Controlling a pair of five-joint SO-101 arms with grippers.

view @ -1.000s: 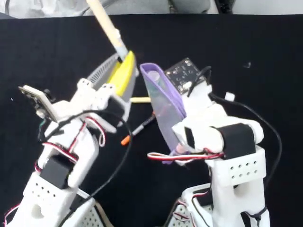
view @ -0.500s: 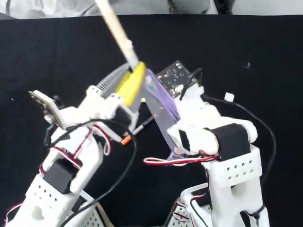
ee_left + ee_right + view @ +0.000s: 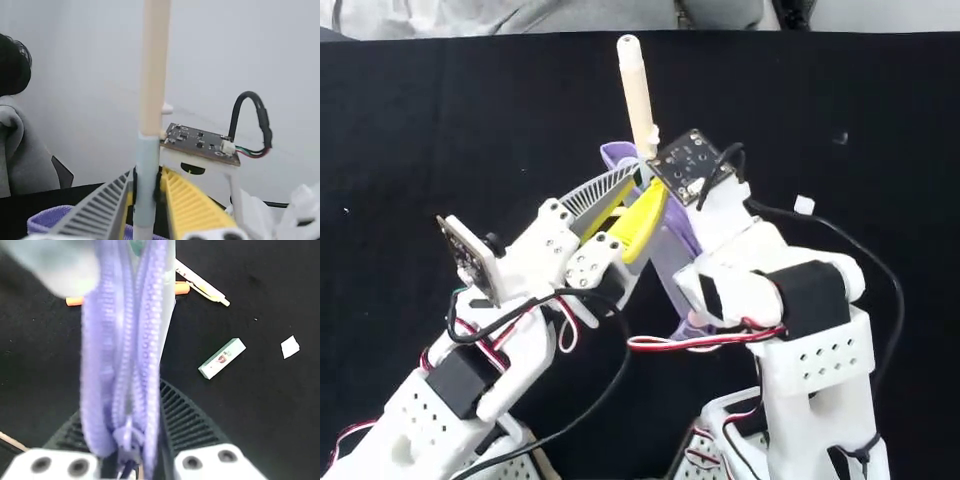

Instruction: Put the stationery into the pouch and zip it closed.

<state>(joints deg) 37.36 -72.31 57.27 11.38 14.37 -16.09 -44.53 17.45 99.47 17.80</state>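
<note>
In the high view my left gripper [image 3: 632,207], with one yellow and one grey finger, is shut on a cream pen [image 3: 637,92] with a pale blue grip. The pen stands nearly upright right over the open mouth of the purple pouch [image 3: 672,268]. The left wrist view shows the pen [image 3: 154,70] clamped between the ribbed fingers [image 3: 189,206], with the pouch rim [image 3: 44,221] just below. My right gripper [image 3: 127,436] is shut on the pouch [image 3: 124,360] at its zipper edge, holding it hanging mouth-up above the table.
On the black table under the pouch lie an orange-capped pen [image 3: 179,288], a white pen [image 3: 201,285], a green-and-white eraser [image 3: 222,358] and a white scrap [image 3: 290,346]. The right arm's camera board [image 3: 690,165] sits close beside the pen.
My left arm has swung right with the pen, turning it from a leftward lean to nearly upright over the pouch mouth. The right arm has kept hold of the pouch, shifting it slightly left.
</note>
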